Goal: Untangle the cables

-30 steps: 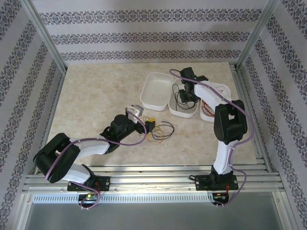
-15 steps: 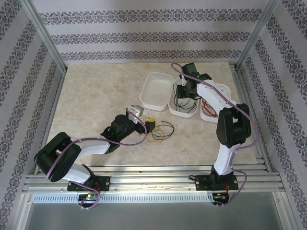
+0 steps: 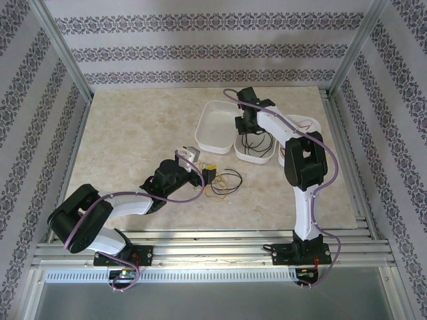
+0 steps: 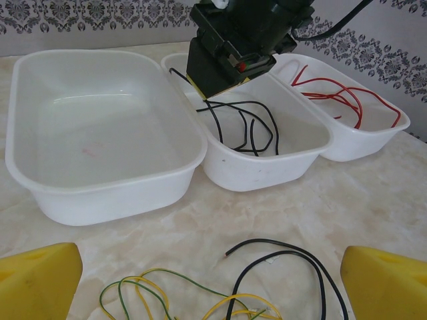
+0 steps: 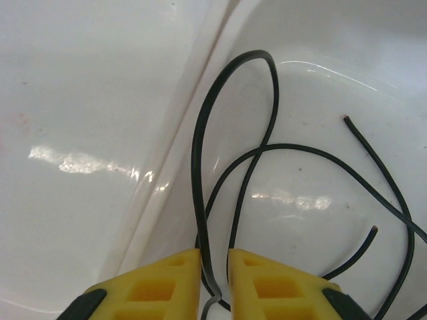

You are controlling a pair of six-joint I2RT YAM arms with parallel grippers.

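a: where do the cables sit right now?

b: sorted in part. one black cable [image 5: 195, 167] lies looped in the middle tray [image 4: 267, 167], the red cables [image 4: 330, 80] in the right tray [image 4: 360, 143]. the yellow and green cables [image 4: 167, 277] and a loose black cable [image 4: 293, 248] overlap on the table [image 4: 373, 213], just in front of the trays.

a: grippers?

b: right gripper [image 5: 213, 263] is over the middle tray, its yellow fingers [image 5: 167, 280] nearly pressed together with the black cable pinched in the narrow slot between them. left gripper [image 4: 212, 280] is spread wide and holds nothing, its fingers well above the pile on the table.

a: handling notes?

b: judgement only: thin, very light, limp wire with some springiness, since the loops hold their curve. the insulation looks smooth, so a loose pinch may let it slide. not fragile, but a light strand will drag its neighbours along wherever they cross.

a: where to take hold?

b: for the table pile, on a single strand clear of the crossings. the loose black cable's free arc looks best, or near its bare end. avoid the middle, where yellow and green overlap. pinch across the wire, deep in the pads.
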